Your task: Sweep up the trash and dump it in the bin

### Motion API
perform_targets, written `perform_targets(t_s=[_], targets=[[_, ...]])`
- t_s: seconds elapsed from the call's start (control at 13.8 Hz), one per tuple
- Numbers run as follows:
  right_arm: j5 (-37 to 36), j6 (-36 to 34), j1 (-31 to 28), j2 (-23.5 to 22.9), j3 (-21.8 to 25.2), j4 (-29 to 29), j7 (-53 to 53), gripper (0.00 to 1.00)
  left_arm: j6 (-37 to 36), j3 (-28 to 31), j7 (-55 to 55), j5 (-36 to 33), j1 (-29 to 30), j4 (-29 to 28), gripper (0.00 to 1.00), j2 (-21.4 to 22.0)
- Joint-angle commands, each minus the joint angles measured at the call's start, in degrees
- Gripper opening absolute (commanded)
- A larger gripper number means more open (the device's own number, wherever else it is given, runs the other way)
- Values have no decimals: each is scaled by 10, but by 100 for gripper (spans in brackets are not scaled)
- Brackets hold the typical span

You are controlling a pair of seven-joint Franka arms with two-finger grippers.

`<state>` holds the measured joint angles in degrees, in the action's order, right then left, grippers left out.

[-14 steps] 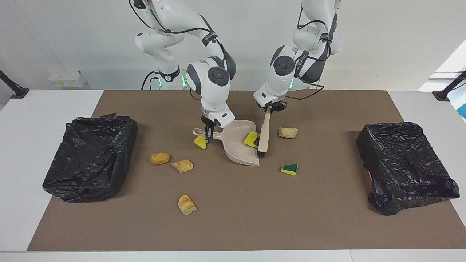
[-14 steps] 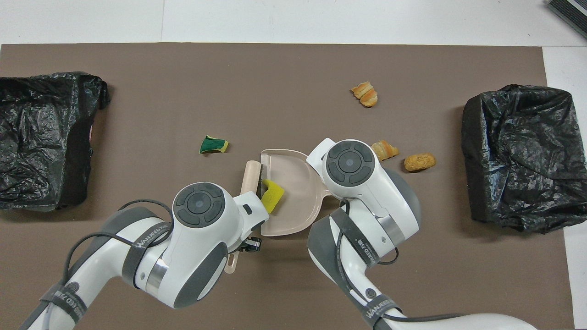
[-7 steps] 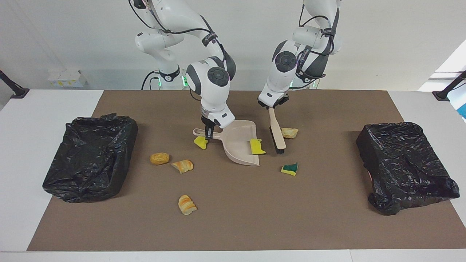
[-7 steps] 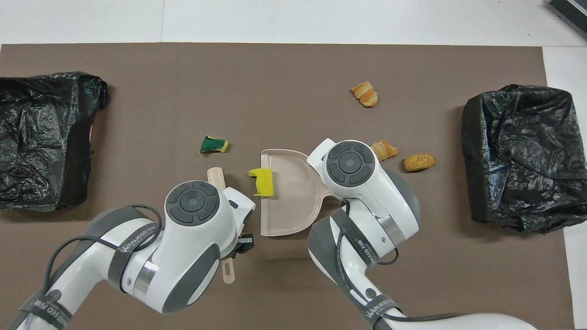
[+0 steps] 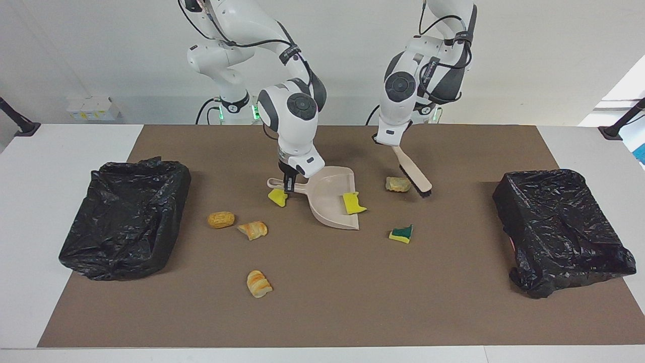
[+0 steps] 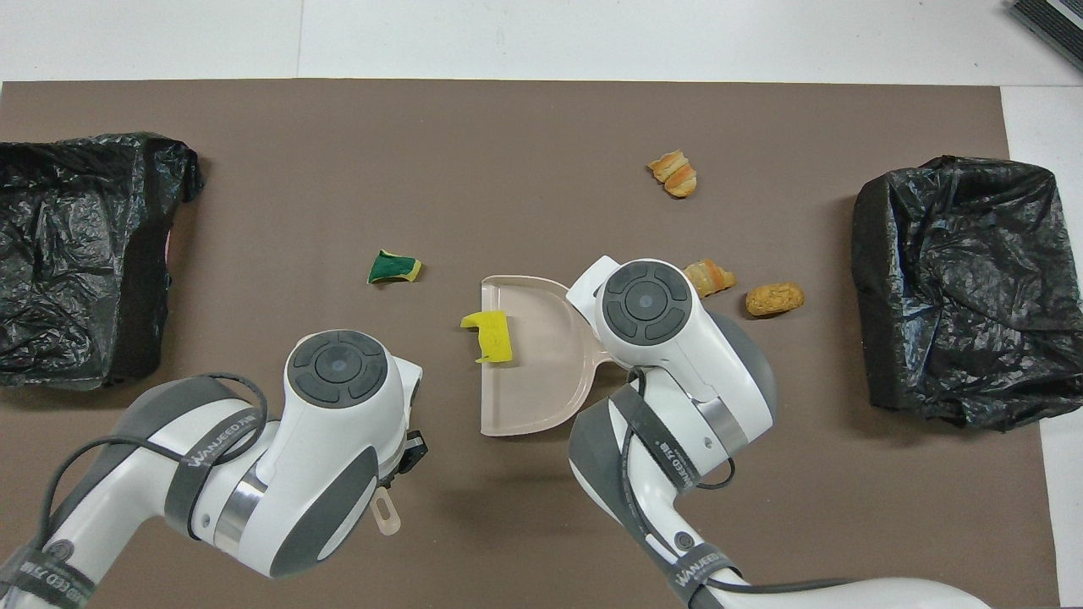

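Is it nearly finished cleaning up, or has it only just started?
Only just started. One yellow sponge piece sits at the dustpan lip; nothing shows in either black bin. The right gripper holds the dustpan, the left gripper the brush. Six scraps, like the bread piece, remain on the mat.

Beige dustpan mid-tabletop, yellow sponge chunk lying across its open edge. Green-backed sponge sits apart, toward the left arm's end. Three bread pieces toward the right arm's end. Black-bagged bins at both ends. Left arm housing partly hides its end effector.
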<state>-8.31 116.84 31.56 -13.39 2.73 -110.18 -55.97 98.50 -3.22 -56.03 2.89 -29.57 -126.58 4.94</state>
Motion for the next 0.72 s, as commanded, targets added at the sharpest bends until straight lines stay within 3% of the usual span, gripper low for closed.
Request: perform_targets(t_s=[0.0, 0.65], targets=[[-12, 15, -3, 0, -4, -9, 20, 0, 31, -5, -18, -9, 31, -49, 0, 32], [-12, 15, -1, 0, -4, -11, 20, 0, 195, -9, 49, 83, 0, -32, 0, -41]])
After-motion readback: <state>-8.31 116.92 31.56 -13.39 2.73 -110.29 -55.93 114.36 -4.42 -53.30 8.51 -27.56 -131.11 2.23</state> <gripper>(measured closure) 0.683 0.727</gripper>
